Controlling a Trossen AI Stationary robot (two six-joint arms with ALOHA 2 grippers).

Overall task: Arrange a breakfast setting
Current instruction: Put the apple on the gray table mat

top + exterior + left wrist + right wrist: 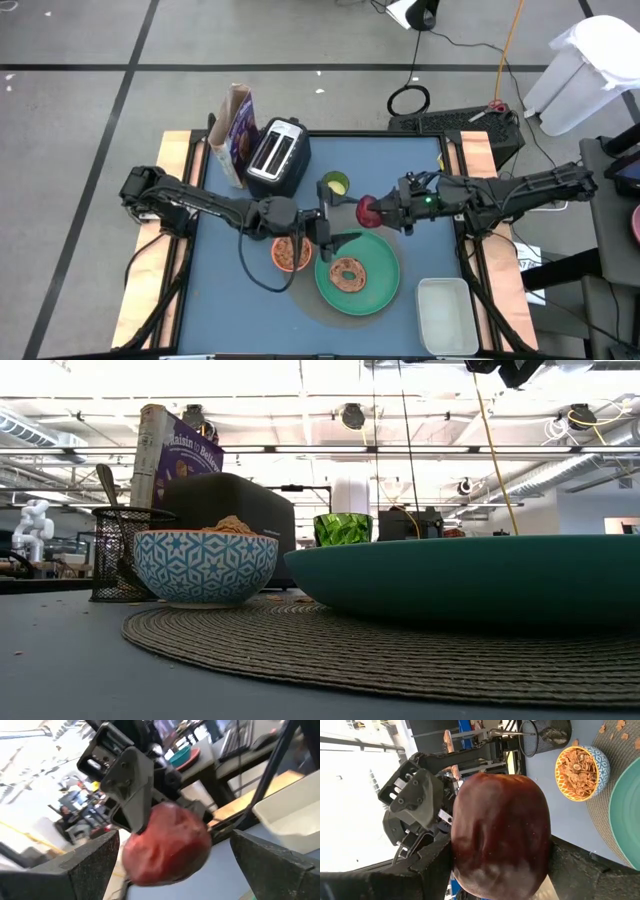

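Dark-red and glossy, the fruit (369, 210) hangs above the blue surface (230, 320), clamped between the two fingers of the right claw (377, 211). It is roundish with a slightly lumpy, mottled skin; in the right wrist view (500, 847) it fills the middle of the frame and looks a little longer than wide, its long axis running along the fingers. It sits just beyond the rim of the green plate (385, 292), between the plate and a small green cup (336, 184).

The left claw (328, 224) faces the fruit from the other side, its fingers (87, 865) spread wide and holding nothing; in the left wrist view the fruit (167, 842) shows between them, apart from both.

On the plate lies a brown bagel (348, 272), flat, hole upward. Just beside the plate stands the bowl (290, 252), blue and white patterned outside and filled with brown flakes; bowl and plate share a round woven mat (400, 650). The purple cereal box (238, 135) stands upright at the far left of the surface, next to a black toaster (277, 155). In the low view a spoon (108, 485) stands handle-down, tilted, in a black mesh cup (112, 555). A white tub (445, 315) rests near the surface's right corner.
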